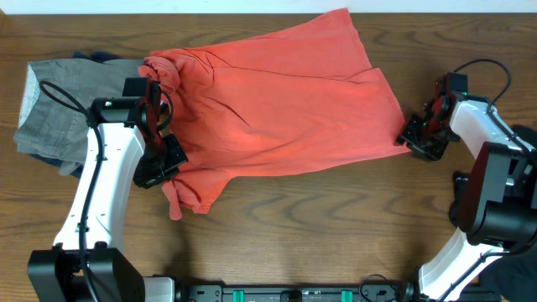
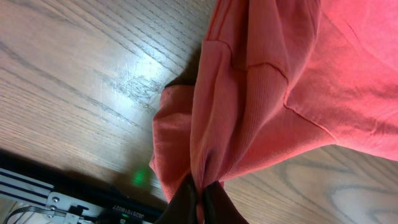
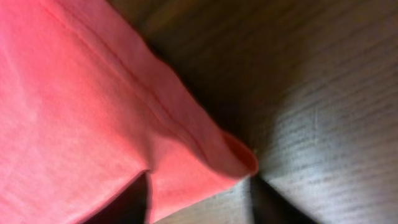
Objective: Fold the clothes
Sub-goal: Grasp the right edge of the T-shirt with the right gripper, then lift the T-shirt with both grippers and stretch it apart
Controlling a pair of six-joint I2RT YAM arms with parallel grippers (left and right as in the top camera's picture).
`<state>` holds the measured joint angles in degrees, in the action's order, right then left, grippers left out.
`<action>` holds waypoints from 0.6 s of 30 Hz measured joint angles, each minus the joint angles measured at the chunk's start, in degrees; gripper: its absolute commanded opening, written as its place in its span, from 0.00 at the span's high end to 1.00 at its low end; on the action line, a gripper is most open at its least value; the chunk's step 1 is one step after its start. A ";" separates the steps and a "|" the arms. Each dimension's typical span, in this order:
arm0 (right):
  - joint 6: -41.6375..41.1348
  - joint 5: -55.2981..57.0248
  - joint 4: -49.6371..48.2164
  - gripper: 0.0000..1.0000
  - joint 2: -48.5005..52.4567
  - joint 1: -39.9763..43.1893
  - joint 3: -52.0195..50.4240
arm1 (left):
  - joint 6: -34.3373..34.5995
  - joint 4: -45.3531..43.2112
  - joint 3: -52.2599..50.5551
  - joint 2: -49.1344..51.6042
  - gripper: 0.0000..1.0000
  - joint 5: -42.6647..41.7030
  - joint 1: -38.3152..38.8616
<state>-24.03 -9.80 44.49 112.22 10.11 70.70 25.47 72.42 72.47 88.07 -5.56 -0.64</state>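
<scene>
On T-shirt [image 1: 285,101]: left claw [image 1: 172,164], right claw [image 1: 409,138]

Rumpled coral-red T-shirt [image 1: 285,109] spread on table [image 1: 336,226]; grey garment [image 1: 59,109] beside.

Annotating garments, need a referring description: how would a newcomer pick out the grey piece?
On the wooden table, find the large coral-red T-shirt; go to its left end. The crumpled grey garment lies just beyond, by the left arm. It is the only grey cloth.
</scene>
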 measured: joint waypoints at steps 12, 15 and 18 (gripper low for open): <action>-0.98 -0.52 -0.52 0.99 -0.35 0.09 -1.01 | -0.04 0.02 0.00 0.00 0.94 -0.31 0.00; -0.28 0.02 1.68 0.99 -1.36 0.09 -1.14 | -1.62 0.04 0.00 0.00 0.94 -1.38 0.00; 0.26 0.70 4.20 0.99 -5.77 0.09 -1.07 | -3.96 0.07 0.13 -0.11 0.94 -2.03 0.00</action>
<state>-23.77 -9.10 48.69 106.45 10.20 69.63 21.52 72.49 72.60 87.96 -7.60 -0.64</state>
